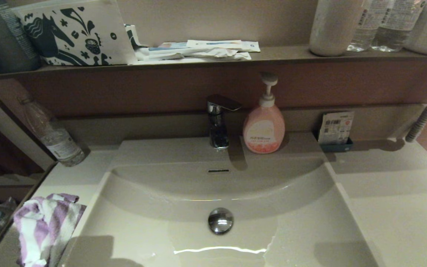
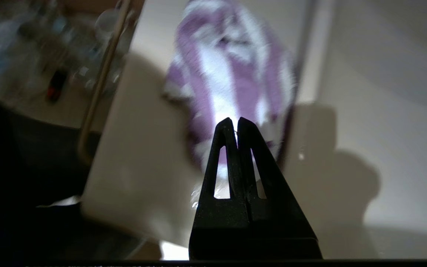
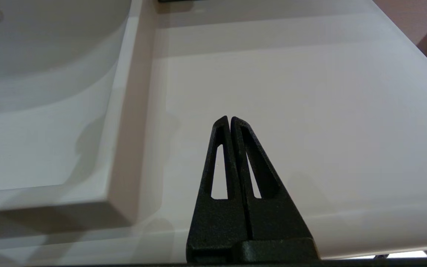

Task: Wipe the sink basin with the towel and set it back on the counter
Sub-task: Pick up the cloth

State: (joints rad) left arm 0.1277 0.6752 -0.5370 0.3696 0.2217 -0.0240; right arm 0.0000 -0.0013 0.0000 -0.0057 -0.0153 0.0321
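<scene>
The purple-and-white striped towel (image 1: 45, 228) lies crumpled on the counter (image 1: 70, 180) at the sink basin's (image 1: 154, 230) left rim. The basin has a chrome drain plug (image 1: 220, 220) and an overflow slot (image 1: 218, 171). Neither arm shows in the head view. In the left wrist view my left gripper (image 2: 235, 120) is shut and empty, held above the towel (image 2: 232, 74) near its closer end. In the right wrist view my right gripper (image 3: 229, 119) is shut with nothing in it, above the bare counter (image 3: 291, 92) right of the basin (image 3: 43, 74).
A chrome faucet (image 1: 219, 120) and a pink soap pump bottle (image 1: 264, 124) stand behind the basin. A water bottle (image 1: 56, 137) leans at the back left, a card holder (image 1: 336, 129) at the back right. The brown shelf (image 1: 272, 55) above carries a pouch, packets and bottles.
</scene>
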